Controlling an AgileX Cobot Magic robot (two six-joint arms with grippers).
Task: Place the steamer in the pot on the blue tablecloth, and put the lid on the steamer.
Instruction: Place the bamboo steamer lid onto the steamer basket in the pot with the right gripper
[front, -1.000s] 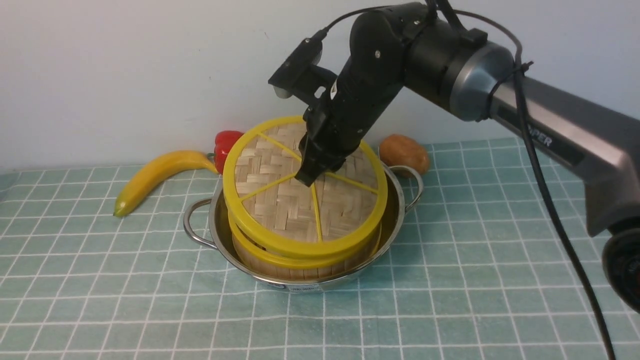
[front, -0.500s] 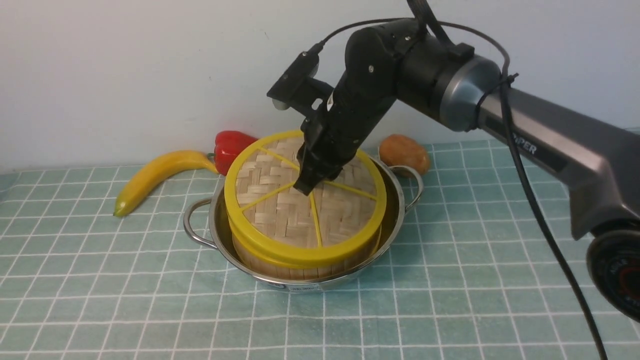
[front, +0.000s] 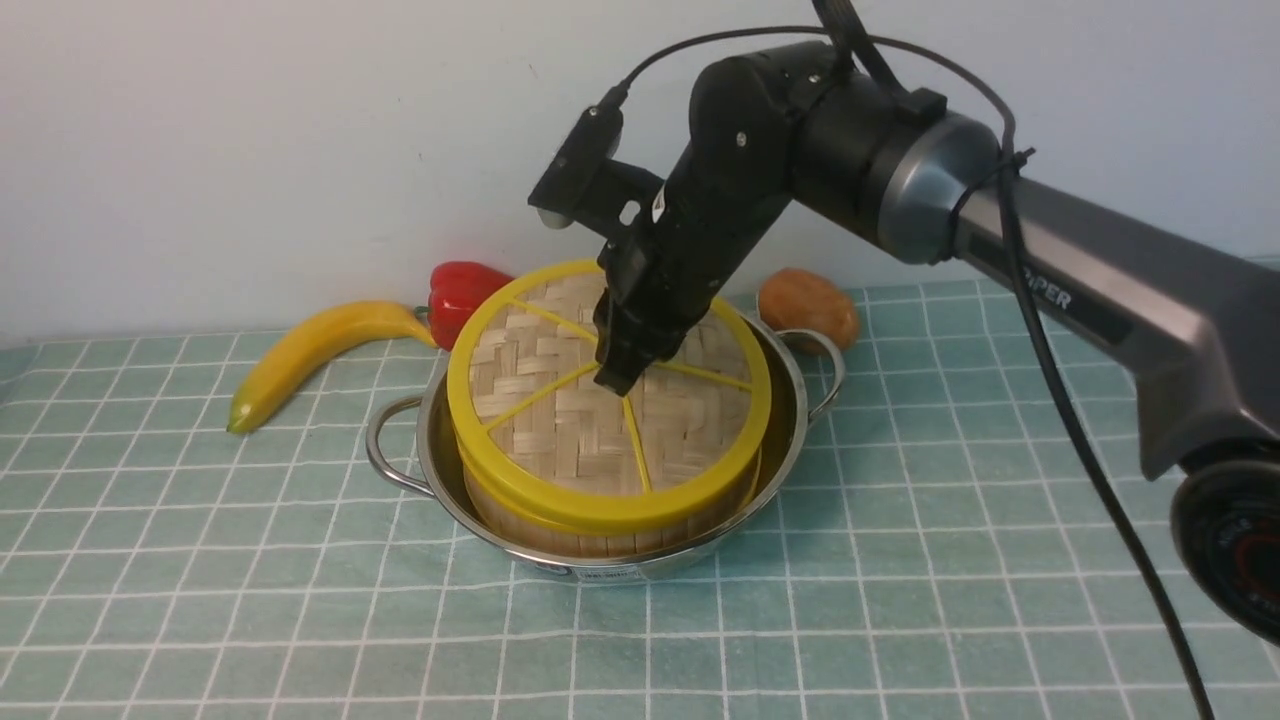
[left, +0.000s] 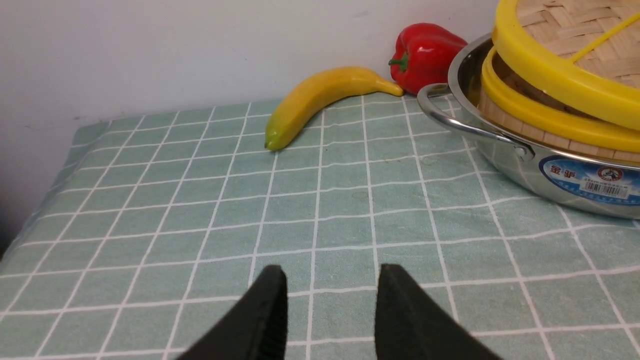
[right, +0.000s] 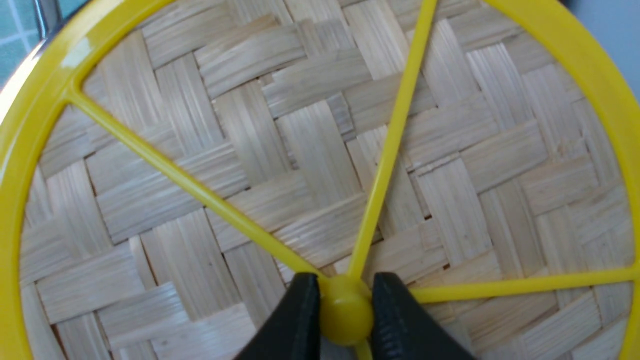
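At mid-scene, on the pale teal-blue tablecloth with thin white grid lines (front: 900, 560) covering the surface: a shallow, wide, shiny stainless-steel pot with two looped wire handles (front: 432, 470). Inside that pot, upright: the round bamboo steamer basket with pale wood wall and yellow rim (front: 600, 540). On top of the steamer: the flat round woven-bamboo lid with thick yellow rim and yellow spokes (front: 560, 410), covering the basket mouth. At the left side, from the left wrist view, a dark gap between lid rim and steamer rim, so not fully seated there.

Down from above at the lid's middle: the right claw (right: 344, 292), clamped on the small yellow centre knob (right: 346, 315), one black finger (right: 295, 320) pressed to each side of it.

Low over bare cloth, left of the pot and apart from it: the left claw (left: 330, 310), fingers spread with nothing between.

Along the far wall: a yellow banana (front: 310, 350) to the left, a red bell pepper (front: 455, 285) just behind the pot's far-left rim, a brown rounded potato-like item (front: 808, 305) beside the far right handle.
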